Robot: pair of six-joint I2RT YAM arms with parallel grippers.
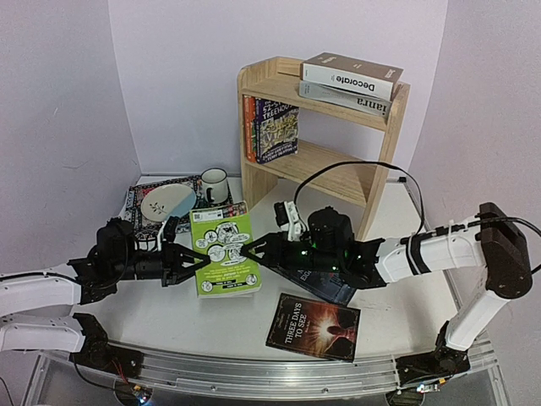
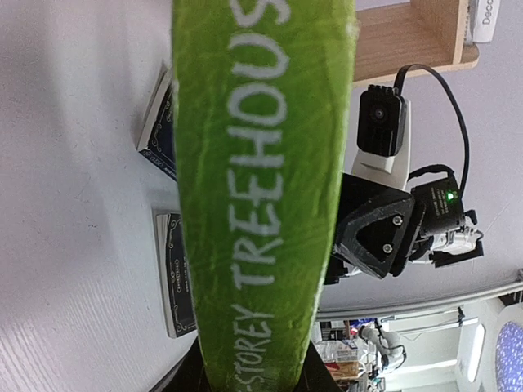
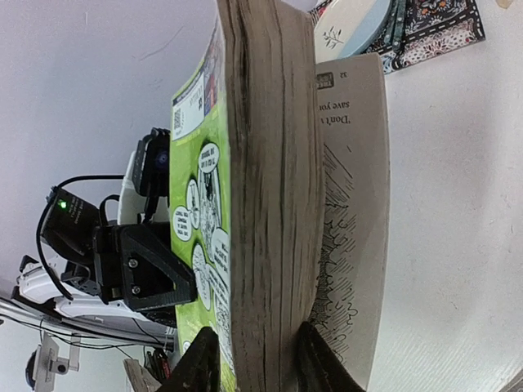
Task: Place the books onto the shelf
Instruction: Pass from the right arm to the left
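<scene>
A green cartoon paperback (image 1: 224,251) stands tilted on the table between my two grippers. My left gripper (image 1: 201,260) is shut on its spine (image 2: 261,204), with dark fingers hugging both sides at the bottom of the left wrist view. My right gripper (image 1: 248,248) straddles the page edge (image 3: 274,204). Its jaws stand slightly apart, with a sliver of gap at the cover side, and some pages hang loose. The pine shelf (image 1: 372,182) holds "Decorate" (image 1: 351,74) and a grey book (image 1: 355,100) on top, with paperbacks (image 1: 270,127) upright below. A dark blue book (image 1: 325,288) and "Three Days to See" (image 1: 314,326) lie flat.
At the back left a patterned placemat (image 1: 144,199) carries a pale plate (image 1: 167,201) and a white mug (image 1: 213,184). A black cable (image 1: 355,169) loops from the right arm past the shelf's side panel. A metal rail runs along the near table edge.
</scene>
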